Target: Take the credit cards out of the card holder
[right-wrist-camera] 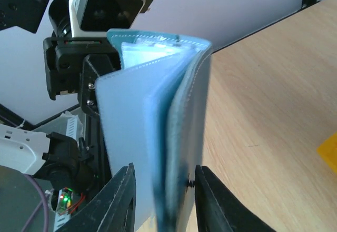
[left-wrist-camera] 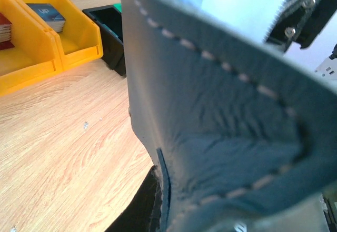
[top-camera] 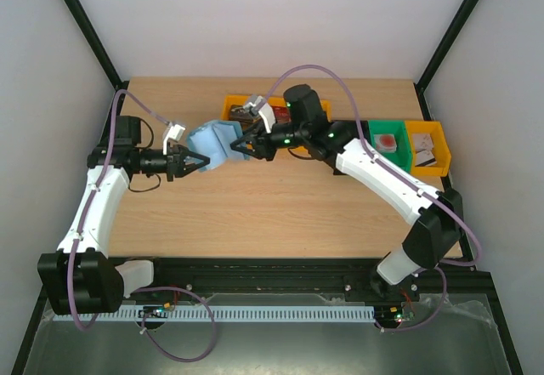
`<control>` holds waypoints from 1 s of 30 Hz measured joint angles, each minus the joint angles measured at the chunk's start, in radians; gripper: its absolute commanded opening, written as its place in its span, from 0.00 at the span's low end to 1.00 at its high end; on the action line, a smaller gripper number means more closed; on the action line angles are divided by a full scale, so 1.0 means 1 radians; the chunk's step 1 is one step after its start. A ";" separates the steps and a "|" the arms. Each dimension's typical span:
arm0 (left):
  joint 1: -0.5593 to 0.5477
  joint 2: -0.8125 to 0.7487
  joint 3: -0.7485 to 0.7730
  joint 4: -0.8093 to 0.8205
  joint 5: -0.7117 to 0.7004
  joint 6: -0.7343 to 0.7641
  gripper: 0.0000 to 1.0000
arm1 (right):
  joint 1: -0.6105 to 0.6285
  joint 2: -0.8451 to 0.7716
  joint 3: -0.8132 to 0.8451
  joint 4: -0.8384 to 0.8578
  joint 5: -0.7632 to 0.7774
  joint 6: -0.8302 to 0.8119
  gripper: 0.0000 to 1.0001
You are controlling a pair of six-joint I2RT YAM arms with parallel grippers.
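Big wooden table [top-camera: 255,213], with a row of open bins along the back. The light blue card holder [top-camera: 217,144] is up off the wood, mid-table, strung between both arms. The left gripper [top-camera: 202,161] is pinched onto its left edge, and the right gripper [top-camera: 240,147] is open around the other end, one finger on each side of the leaves. A few credit cards [top-camera: 422,144] sit in the far-right yellow bin [top-camera: 438,133] and one in the green bin [top-camera: 378,127]. Can't tell whether the pale layers inside the holder are cards.
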 measured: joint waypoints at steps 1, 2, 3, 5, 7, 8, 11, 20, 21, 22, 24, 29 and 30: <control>0.000 0.000 0.000 -0.001 0.002 0.004 0.02 | -0.008 -0.008 -0.002 -0.002 -0.006 -0.004 0.30; 0.000 0.000 0.000 -0.004 0.004 0.010 0.02 | -0.017 -0.013 -0.002 -0.003 -0.011 -0.010 0.30; 0.000 0.000 0.000 -0.008 0.007 0.016 0.02 | -0.026 -0.016 -0.002 -0.003 -0.014 -0.015 0.30; 0.000 0.000 0.000 -0.015 0.011 0.027 0.02 | -0.033 -0.017 -0.002 -0.007 -0.014 -0.024 0.31; 0.000 0.000 0.000 -0.026 0.014 0.038 0.02 | -0.034 -0.018 -0.006 -0.019 -0.014 -0.035 0.34; 0.000 0.000 0.000 -0.030 0.014 0.044 0.02 | -0.035 -0.018 -0.007 -0.028 -0.013 -0.040 0.35; 0.000 0.000 0.001 -0.041 0.015 0.061 0.02 | -0.038 -0.019 -0.008 -0.048 0.004 -0.056 0.35; 0.000 0.000 0.003 -0.080 0.022 0.104 0.02 | -0.040 -0.034 -0.005 -0.138 0.109 -0.121 0.39; 0.000 0.000 0.004 -0.083 0.023 0.108 0.02 | -0.040 -0.035 -0.005 -0.145 0.121 -0.127 0.40; 0.000 0.000 0.005 -0.085 0.025 0.111 0.02 | -0.041 -0.035 -0.003 -0.151 0.132 -0.132 0.41; 0.000 0.000 0.005 -0.090 0.027 0.116 0.02 | -0.044 -0.037 -0.001 -0.163 0.156 -0.141 0.42; 0.000 0.000 0.007 -0.103 0.030 0.134 0.02 | -0.052 -0.039 0.002 -0.170 0.192 -0.143 0.43; 0.000 0.000 0.007 -0.108 0.031 0.138 0.02 | -0.052 -0.039 0.003 -0.170 0.195 -0.141 0.44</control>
